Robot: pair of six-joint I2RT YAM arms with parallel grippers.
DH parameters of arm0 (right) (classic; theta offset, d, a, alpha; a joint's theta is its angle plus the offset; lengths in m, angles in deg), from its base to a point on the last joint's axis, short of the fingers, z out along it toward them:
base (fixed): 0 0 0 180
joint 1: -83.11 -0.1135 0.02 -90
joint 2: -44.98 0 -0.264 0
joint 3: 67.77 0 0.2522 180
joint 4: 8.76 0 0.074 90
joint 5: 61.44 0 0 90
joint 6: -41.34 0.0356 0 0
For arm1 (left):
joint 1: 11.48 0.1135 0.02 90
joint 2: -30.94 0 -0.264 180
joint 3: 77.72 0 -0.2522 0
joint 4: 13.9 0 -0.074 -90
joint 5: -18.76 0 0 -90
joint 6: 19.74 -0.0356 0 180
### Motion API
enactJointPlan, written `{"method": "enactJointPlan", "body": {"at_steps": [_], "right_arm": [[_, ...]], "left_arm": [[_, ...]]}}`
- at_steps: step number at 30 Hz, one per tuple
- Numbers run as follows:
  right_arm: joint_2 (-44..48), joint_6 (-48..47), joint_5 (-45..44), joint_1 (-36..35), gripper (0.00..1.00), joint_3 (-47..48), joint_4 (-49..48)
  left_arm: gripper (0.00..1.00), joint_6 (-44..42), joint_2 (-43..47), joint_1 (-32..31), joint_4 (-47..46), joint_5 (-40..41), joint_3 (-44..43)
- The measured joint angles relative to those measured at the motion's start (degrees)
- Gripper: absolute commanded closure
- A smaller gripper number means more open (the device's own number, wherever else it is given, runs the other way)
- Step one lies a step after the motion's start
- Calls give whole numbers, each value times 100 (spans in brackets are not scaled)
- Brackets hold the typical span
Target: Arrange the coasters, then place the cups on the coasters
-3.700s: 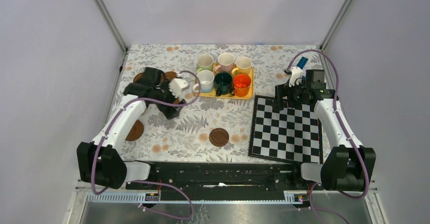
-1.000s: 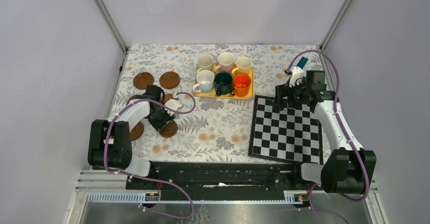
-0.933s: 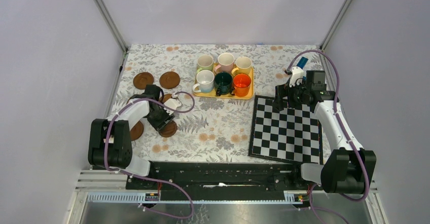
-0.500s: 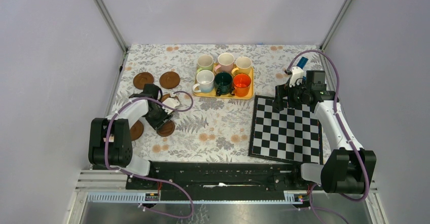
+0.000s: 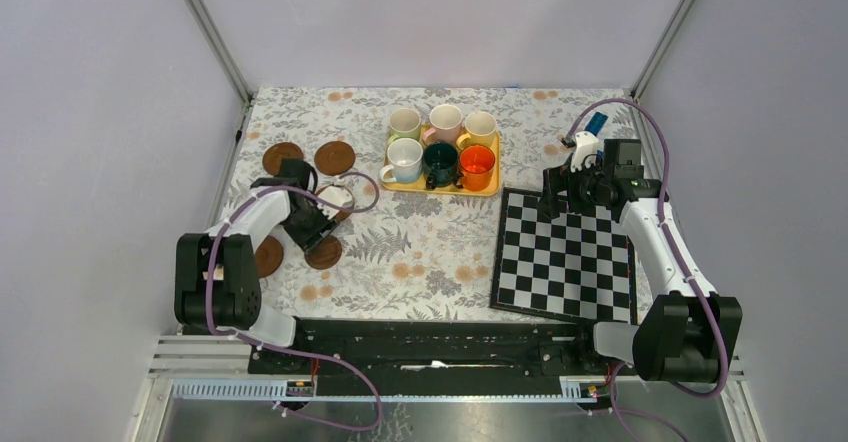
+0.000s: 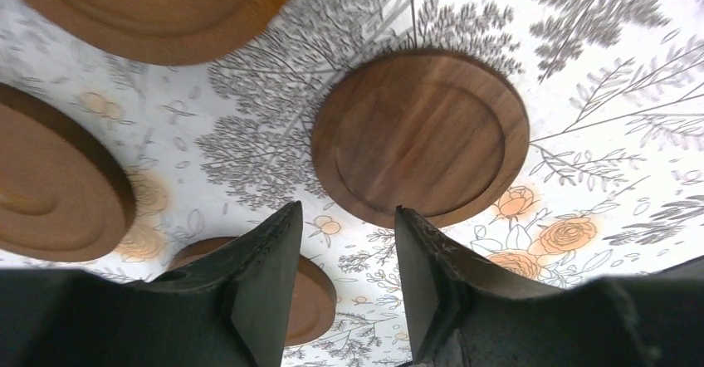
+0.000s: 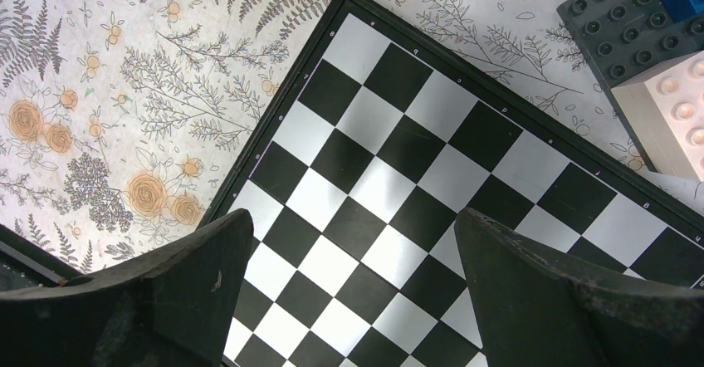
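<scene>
— Floral cloth (image 5: 420, 242) covers the whole table. What lies nearest the arms?
— At 8 o'clock, a brown coaster (image 5: 267, 256) and, just right of it, a dark coaster (image 5: 324, 252), both flat on the cloth. At 4 o'clock lies the chequered board (image 5: 565, 257).
— And the left gripper (image 6: 347, 214)?
— Low over the cloth at 9 o'clock, just beyond the dark coaster. Its fingers (image 6: 266, 284) stand parted, holding nothing. The dark coaster sits right at the tips; whether a tip touches its rim I cannot tell. Another coaster (image 6: 314, 299) shows partly behind one finger.
— The right gripper (image 7: 353, 217)?
— At 3 o'clock, above the board's far left corner, fingers spread wide and empty, chequered squares showing between them.
— Farther back?
— At 10 o'clock a far left coaster (image 5: 283, 152) and a far right coaster (image 5: 335, 157) lie side by side, apart. At 12 o'clock the yellow tray (image 5: 430, 189) holds all six cups in two rows: white cup (image 5: 405, 160), dark green cup (image 5: 440, 162) and orange cup (image 5: 477, 166) in front; light green cup (image 5: 405, 122), pink cup (image 5: 445, 120) and yellow cup (image 5: 480, 127) behind. No cup stands on a coaster yet. At 2 o'clock, toy bricks (image 7: 618, 18) lie on the cloth.
</scene>
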Motion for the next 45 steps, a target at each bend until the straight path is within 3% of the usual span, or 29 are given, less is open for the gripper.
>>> {"method": "enactJointPlan", "body": {"at_steps": [11,20,29,36,45], "right_arm": [[0,2,24,0,2,0,2],[0,22,72,0,2,4,9],[17,118,201,0,2,205,111],[79,219,199,0,2,192,20],[90,221,197,0,2,118,-57]], "left_arm": [[25,616,680,-94,573,-988,-1558],[22,1464,525,-435,387,-1593,-2269],[27,2223,-540,-1237,-437,-1534,-2538],[35,2507,-1591,-1410,-866,-1362,-2905],[46,2774,-2267,-1714,-1399,-1207,-3224]]}}
